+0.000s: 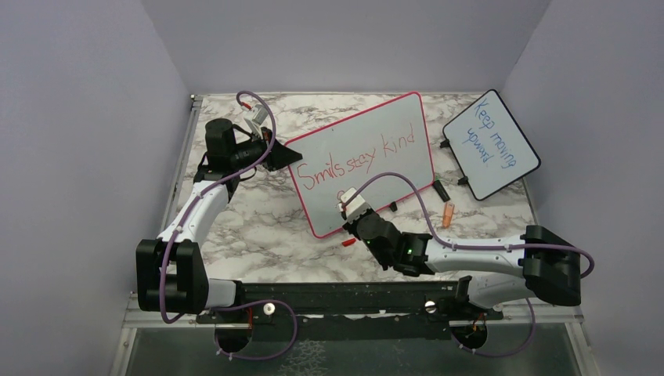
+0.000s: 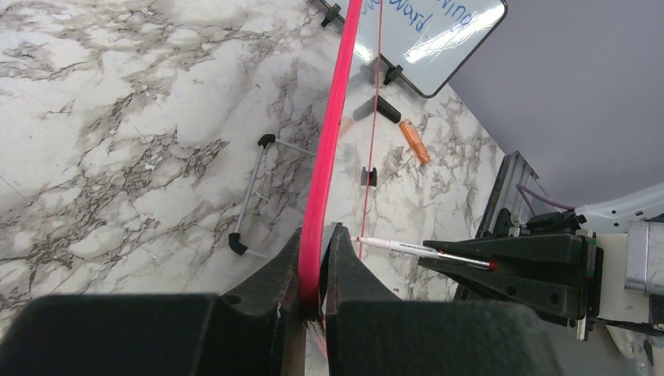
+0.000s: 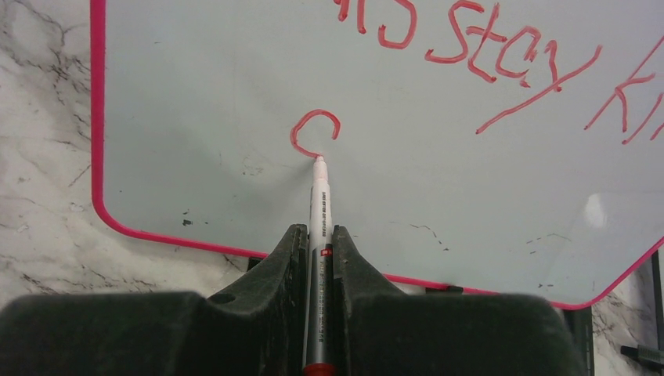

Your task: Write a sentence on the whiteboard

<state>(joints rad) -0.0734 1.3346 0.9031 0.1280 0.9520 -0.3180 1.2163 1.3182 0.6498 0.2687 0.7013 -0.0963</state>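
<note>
The pink-framed whiteboard point(image 1: 344, 137) sits tilted mid-table on the marble table point(image 1: 258, 227), left of a smaller black-framed board point(image 1: 491, 145). The left gripper point(image 2: 319, 239) pinches its frame edge. The right gripper point(image 3: 319, 239) clamps a marker point(image 3: 319, 196), whose tip touches a red curl point(image 3: 295, 135) under the sentence point(image 1: 356, 160), "Smils stay kind".
</note>
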